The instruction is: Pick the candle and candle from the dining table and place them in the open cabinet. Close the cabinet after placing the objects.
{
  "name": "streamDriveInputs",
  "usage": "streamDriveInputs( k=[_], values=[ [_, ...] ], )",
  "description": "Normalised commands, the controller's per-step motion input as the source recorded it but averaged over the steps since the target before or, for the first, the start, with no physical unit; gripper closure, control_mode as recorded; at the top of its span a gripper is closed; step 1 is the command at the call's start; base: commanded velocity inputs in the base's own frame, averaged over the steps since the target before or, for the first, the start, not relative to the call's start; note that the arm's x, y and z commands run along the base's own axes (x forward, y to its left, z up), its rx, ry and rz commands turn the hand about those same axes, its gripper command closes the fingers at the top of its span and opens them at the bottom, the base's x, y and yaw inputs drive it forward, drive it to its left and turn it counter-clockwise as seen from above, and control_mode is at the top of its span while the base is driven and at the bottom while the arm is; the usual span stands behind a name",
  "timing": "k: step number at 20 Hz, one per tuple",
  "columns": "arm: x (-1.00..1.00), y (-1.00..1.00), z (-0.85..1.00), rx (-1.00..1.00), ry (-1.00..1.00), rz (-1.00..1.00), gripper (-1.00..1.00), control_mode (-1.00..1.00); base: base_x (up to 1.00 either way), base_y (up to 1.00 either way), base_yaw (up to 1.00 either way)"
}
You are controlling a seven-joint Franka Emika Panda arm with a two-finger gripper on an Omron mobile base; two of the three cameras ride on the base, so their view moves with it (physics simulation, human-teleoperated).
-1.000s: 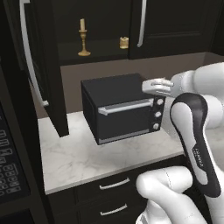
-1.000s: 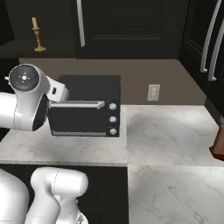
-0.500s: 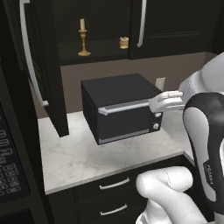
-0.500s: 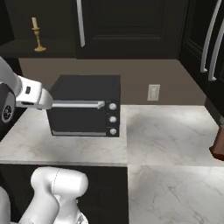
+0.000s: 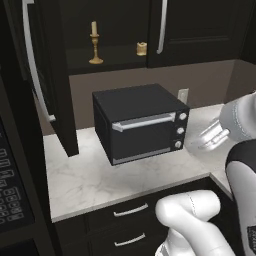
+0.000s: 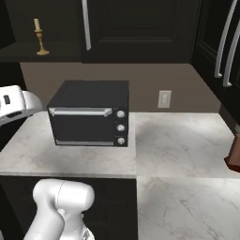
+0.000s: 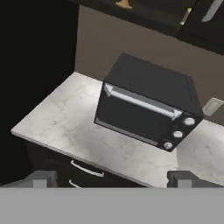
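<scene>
Stubby cream candle (image 5: 142, 48) beside taper (image 5: 94, 45)

A white-grey veined marble counter (image 5: 90, 175) runs along a dull brown wall (image 6: 140, 79), turning a corner toward the near right. A black toaster oven (image 5: 137, 127) stands on it, with a silver bar handle across its door and three round knobs down its right side. A pale wall socket (image 6: 164, 99) sits on the wall just right of the oven. Below the counter are black drawers with silver handles (image 5: 127, 211). At the far left, a dark keypad panel (image 5: 12, 192) shows. A reddish-brown object (image 6: 234, 152) stands at the counter's right edge. The light is dim.
</scene>
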Motion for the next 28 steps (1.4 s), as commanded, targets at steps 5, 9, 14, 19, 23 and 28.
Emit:
streamDriveInputs(
  k=[5, 9, 14, 19, 23, 28],
  values=[
    [-0.20, 0.09, 0.00, -0.39, -0.12, 0.32, -1.00, -1.00, 0.00, 0.00, 0.00],
    [-0.12, 0.37, 0.00, -0.46, -0.06, 0.17, -1.00, -1.00, 0.00, 0.00, 0.00],
    [-0.10, 0.48, -0.01, -0.46, -0.10, 0.05, -1.00, -1.00, 0.00, 0.00, 0.00],
    [-0.07, 0.34, -0.12, -0.39, -0.28, 0.09, -1.00, -1.00, 0.00, 0.00, 0.00],
    [0.00, 0.21, -0.05, -0.34, -0.25, 0.16, -1.00, -1.00, 0.00, 0.00, 0.00],
    [0.00, 0.33, 0.00, -0.29, -0.06, 0.23, -1.00, -1.00, 0.00, 0.00, 0.00]
  ],
)
